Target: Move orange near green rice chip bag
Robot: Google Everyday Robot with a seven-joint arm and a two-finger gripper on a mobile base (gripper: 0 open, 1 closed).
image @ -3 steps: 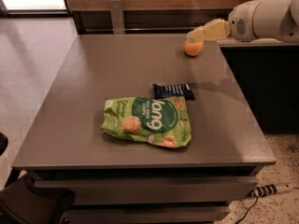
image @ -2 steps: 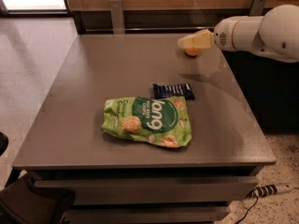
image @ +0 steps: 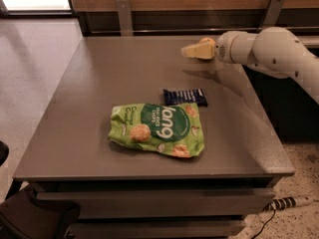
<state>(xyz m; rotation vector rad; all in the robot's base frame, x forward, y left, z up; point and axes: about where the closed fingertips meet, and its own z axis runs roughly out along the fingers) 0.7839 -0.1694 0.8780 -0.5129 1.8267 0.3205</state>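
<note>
The green rice chip bag (image: 158, 128) lies flat on the grey table (image: 99, 83), a little in front of its middle. My gripper (image: 192, 51) hovers above the table's back right part, fingers pointing left, on the white arm (image: 269, 49) that reaches in from the right. It is open at the orange (image: 207, 43), which is mostly hidden behind the cream fingers; only a sliver of orange colour shows. The gripper is well behind the bag and slightly to its right.
A small dark blue wrapper (image: 185, 96) lies just behind the bag's right end, between bag and gripper. A wooden wall with metal brackets (image: 124, 14) runs behind the table. A power strip (image: 289, 201) lies on the floor at the right.
The gripper has moved leftward and down to the orange over the table's back right part. The orange, plainly seen before, is now mostly hidden by the fingers. Bag and wrapper have not moved.
</note>
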